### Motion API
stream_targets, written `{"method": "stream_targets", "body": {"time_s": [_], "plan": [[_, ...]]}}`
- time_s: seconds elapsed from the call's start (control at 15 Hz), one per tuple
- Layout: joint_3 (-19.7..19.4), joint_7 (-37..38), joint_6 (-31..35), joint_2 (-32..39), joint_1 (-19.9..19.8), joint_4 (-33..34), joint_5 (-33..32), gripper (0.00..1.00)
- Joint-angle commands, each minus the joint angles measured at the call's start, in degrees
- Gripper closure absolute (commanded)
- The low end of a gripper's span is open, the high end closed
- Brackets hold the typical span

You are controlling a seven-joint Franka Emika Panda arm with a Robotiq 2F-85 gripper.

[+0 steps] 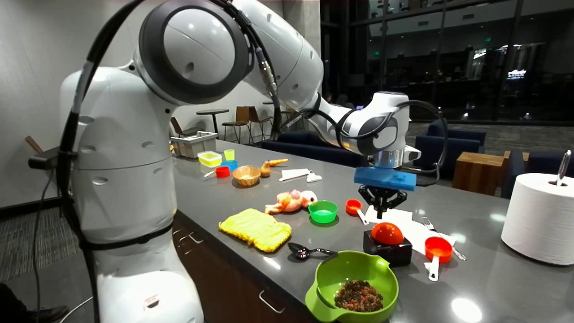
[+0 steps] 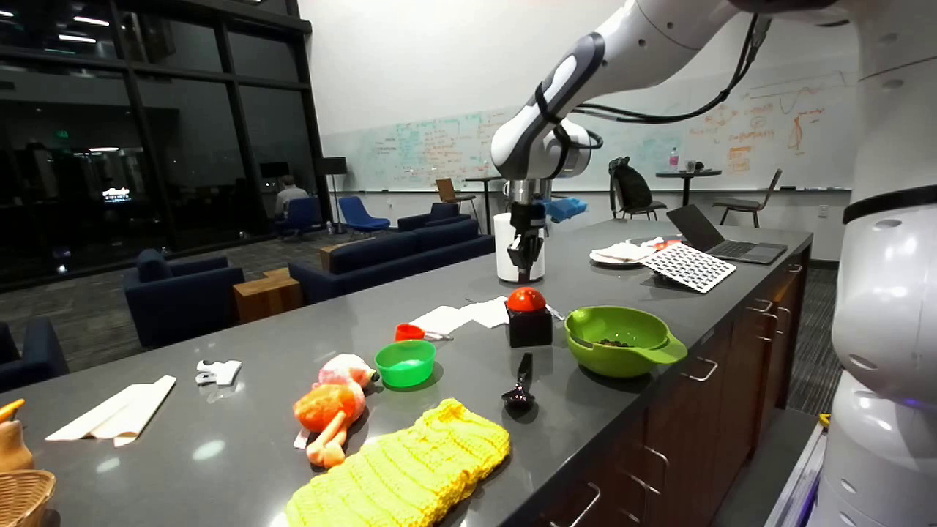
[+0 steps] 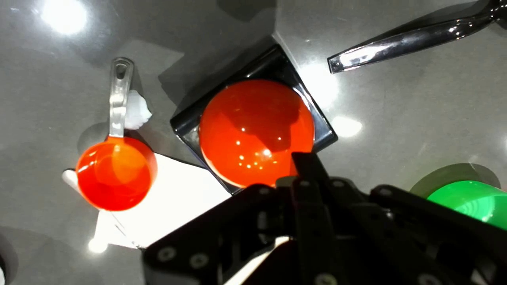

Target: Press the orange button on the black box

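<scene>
Nearest the wrist camera is the hand (image 3: 305, 159), its fingers brought fully together, nothing held. The orange button (image 2: 525, 300) lies below the hand, seated in the top of the black box (image 2: 530, 331) on the counter (image 2: 176, 498); the fingertips stand just above it in both exterior views. Surrounding items, located from the hand in the wrist view: to the left, a red measuring cup (image 3: 117, 176) and white paper (image 3: 178, 202); at the upper right, a black spoon (image 3: 412, 42); to the right, a green cup (image 3: 477, 206). In an exterior view, a green bowl (image 1: 354, 268) containing dark grains (image 1: 358, 296) stands near the black box, lower than the hand. A paper roll (image 1: 538, 215) stands well apart from the hand.

In the wrist view, the hand covers the lower right edge of the orange button. The frame cuts off the black spoon and the green cup. The red measuring cup hides part of a fork (image 1: 429, 224).
</scene>
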Motion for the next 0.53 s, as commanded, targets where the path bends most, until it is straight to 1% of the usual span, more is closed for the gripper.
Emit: {"method": "stream_targets", "body": {"time_s": [0.0,0.47], "plan": [[0.9,1.7,-2.1,0.4,-1.1,1.6,-1.2,1.00],[1.1,2.4,-3.1,0.8,-1.2,2.2,-0.4,1.00]]}}
